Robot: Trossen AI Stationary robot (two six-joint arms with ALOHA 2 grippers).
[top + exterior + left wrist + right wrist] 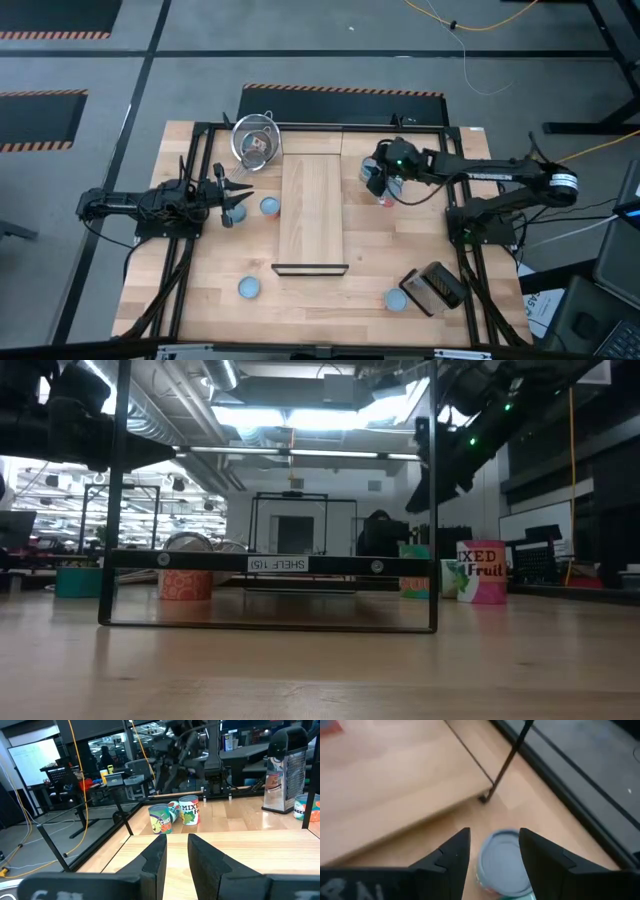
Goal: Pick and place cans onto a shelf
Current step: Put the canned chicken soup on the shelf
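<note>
Right gripper [491,851] astride can [504,863]

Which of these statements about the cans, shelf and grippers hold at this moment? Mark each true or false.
1. A can lies on the shelf. False: its top is bare.
2. The right gripper is open above a blue-topped can. True.
3. The left gripper holds a can. False: it is empty, with a can on the table beside it.
4. A wire strainer sits by the shelf's far corner. True.
</note>
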